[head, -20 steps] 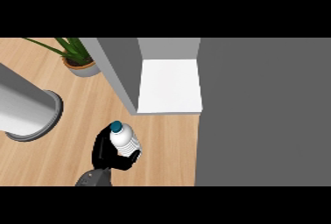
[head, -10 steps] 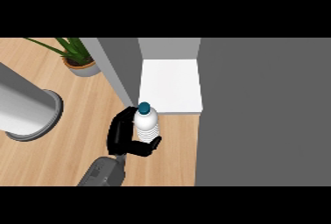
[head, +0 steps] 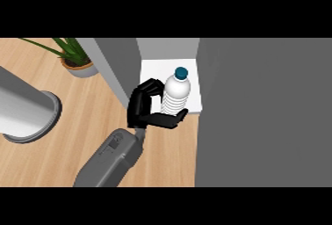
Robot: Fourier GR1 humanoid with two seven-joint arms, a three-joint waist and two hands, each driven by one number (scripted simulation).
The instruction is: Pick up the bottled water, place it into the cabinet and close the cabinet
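Fingers (head: 148,88) and thumb of a black hand (head: 144,110) curl round a white ribbed plastic water bottle with a teal cap (head: 175,93) — clamped on its body from the left side and from below. Which of the robot's hands this is cannot be told for sure; its grey forearm (head: 111,160) comes up from the lower edge, left of the middle, and slants up to the right. No other hand shows.

The bottle stands roughly upright, its cap toward the far side. It shows over the white floor of the open cabinet (head: 156,70), near that floor's front edge. Whether its base touches the white surface cannot be told, since the thumb crosses under it.

The cabinet's grey left wall (head: 120,66) rises just beside the hand's knuckles, to their left. A broad dark grey panel (head: 266,114) fills the right part of the view, its left edge just beside the bottle; whether it is the cabinet's door cannot be told.

On the light wooden counter (head: 65,154), a green plant in a grey pot with a brown rim (head: 77,66) stands near the far edge, just left of the cabinet wall. A large grey cylinder with a flared round base (head: 26,112) lies at the counter's left edge — well apart from the hand.
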